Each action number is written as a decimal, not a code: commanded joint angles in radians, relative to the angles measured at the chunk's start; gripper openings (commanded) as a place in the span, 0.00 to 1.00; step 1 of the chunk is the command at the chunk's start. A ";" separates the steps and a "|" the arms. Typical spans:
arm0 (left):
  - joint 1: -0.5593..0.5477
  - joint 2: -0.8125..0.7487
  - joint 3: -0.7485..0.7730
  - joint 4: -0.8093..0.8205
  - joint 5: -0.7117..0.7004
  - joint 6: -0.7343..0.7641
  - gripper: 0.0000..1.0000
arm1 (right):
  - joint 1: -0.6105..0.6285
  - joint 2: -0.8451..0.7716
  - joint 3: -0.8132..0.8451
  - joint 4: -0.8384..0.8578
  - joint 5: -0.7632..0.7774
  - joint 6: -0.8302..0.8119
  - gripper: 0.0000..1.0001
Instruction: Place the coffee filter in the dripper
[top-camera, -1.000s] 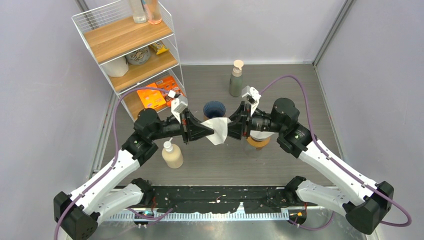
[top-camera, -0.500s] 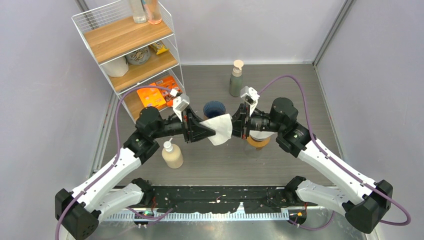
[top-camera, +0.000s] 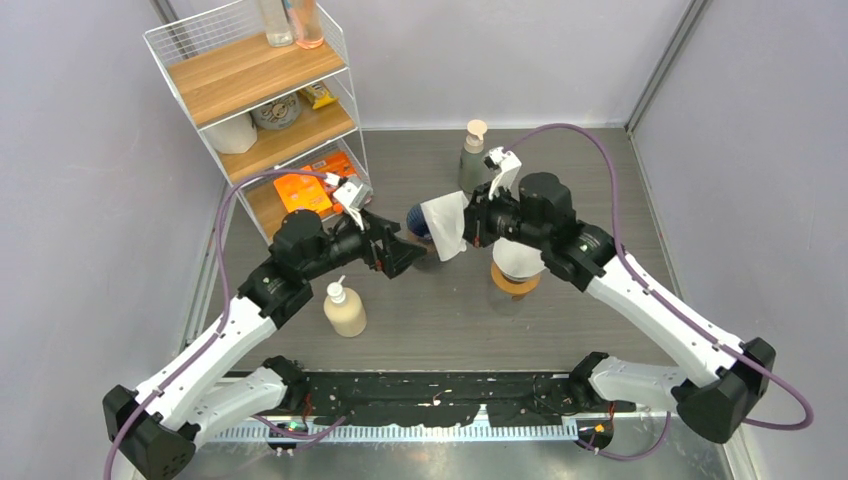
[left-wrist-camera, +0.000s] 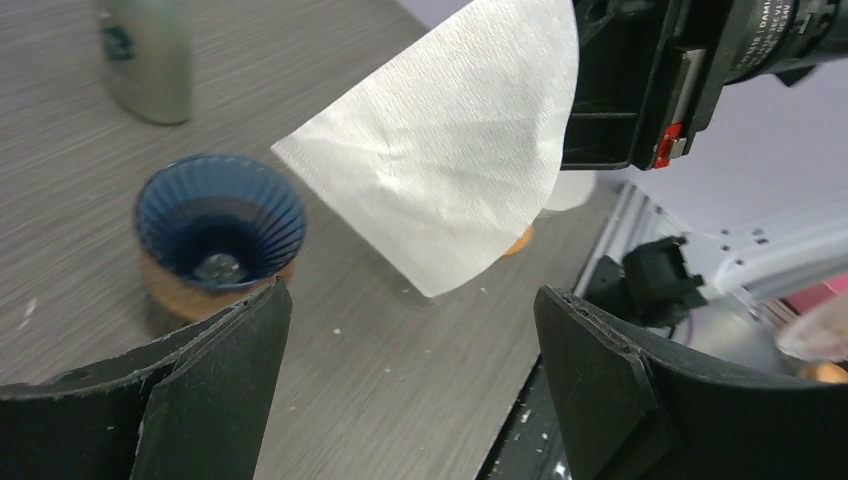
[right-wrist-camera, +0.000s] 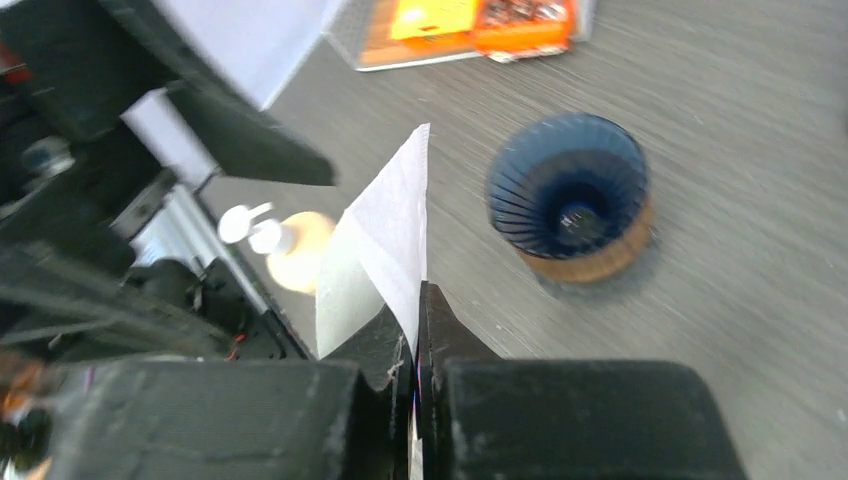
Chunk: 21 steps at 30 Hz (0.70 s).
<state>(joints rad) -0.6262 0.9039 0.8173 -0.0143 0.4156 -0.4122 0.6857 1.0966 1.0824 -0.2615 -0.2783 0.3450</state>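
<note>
A white paper coffee filter (top-camera: 445, 224) hangs in the air, pinched at one edge by my right gripper (top-camera: 468, 226), which is shut on it. The right wrist view shows the filter (right-wrist-camera: 385, 250) fanning out from the closed jaws. The dark blue ribbed dripper (top-camera: 424, 222) stands on a cork base on the table, just left of and partly behind the filter; in the right wrist view the dripper (right-wrist-camera: 568, 195) is empty. My left gripper (top-camera: 400, 255) stands open, apart from the filter (left-wrist-camera: 450, 150), with the dripper (left-wrist-camera: 220, 220) ahead on its left.
A grey-green pump bottle (top-camera: 472, 158) stands behind the dripper. A beige soap dispenser (top-camera: 344, 309) sits near my left arm. A glass carafe with an orange collar (top-camera: 517, 277) stands under my right arm. A wire shelf rack (top-camera: 262, 110) fills the back left.
My left gripper has opened and let go of the filter, pulling back left. My right gripper has closed on the filter and carried it down and back toward the dripper.
</note>
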 joint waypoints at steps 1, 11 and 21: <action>-0.021 -0.001 0.066 -0.084 -0.160 0.051 1.00 | 0.015 0.071 0.115 -0.169 0.253 0.125 0.05; -0.190 0.168 0.175 -0.091 -0.357 0.107 1.00 | 0.101 0.138 0.185 -0.219 0.416 0.237 0.05; -0.311 0.235 0.203 -0.049 -0.674 0.138 1.00 | 0.116 0.098 0.135 -0.203 0.470 0.315 0.05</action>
<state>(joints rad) -0.9035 1.1366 0.9668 -0.1101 -0.0807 -0.3054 0.7959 1.2488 1.2205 -0.5045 0.1570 0.6075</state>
